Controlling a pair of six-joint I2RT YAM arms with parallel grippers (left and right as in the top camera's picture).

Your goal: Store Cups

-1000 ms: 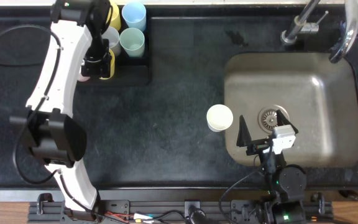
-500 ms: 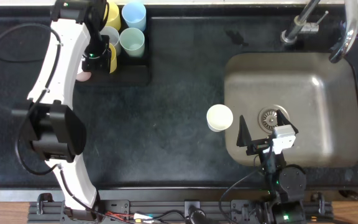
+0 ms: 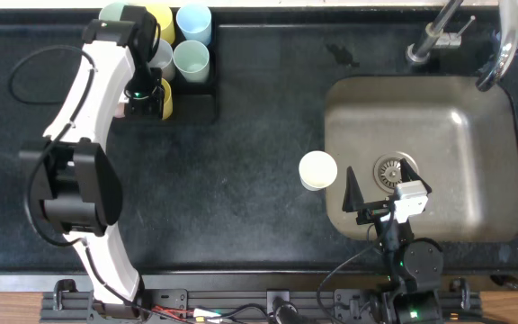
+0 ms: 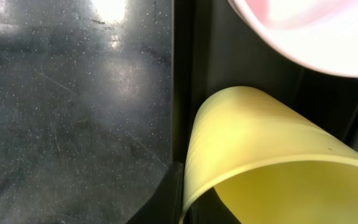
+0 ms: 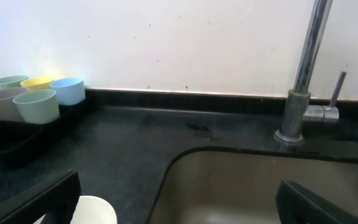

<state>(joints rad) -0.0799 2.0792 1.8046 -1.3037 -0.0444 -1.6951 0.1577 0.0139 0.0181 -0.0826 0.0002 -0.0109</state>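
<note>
Top view puts my left arm reaching up the left side of the frame to the black tray (image 3: 196, 106) in the upper left corner. The left gripper (image 3: 147, 93) sits at the middle of the tray's front row, clamped on a yellow cup (image 3: 164, 97). In the left wrist view the gripper's dark fingers (image 4: 161, 198) pinch that cup's wall at the rim, one outside and one inside. The yellow cup (image 4: 260, 146) stands against the tray's edge, with the speckled black worktop (image 4: 73, 93) just beside it. A pink cup (image 4: 309, 31) fills the upper right corner of that frame, close to the yellow one.

Six more cups stand upright in the tray. A green cup (image 3: 112, 13), a second yellow one (image 3: 160, 16) and a blue cup (image 3: 193, 22) line the top edge. Below them are a white cup, a grey cup (image 3: 158, 54) and a pale green cup (image 3: 192, 60).

A cream cup (image 3: 317, 169) stands alone on the worktop at centre frame, just left of the sink (image 3: 475, 135). The right gripper (image 3: 382, 186) hangs low in the frame by the sink's lower left rim, fingers spread wide and holding nothing. In the right wrist view the cream cup (image 5: 96, 210) shows at the bottom left, near one finger. A tap (image 5: 303, 74) rises at the right.
</note>
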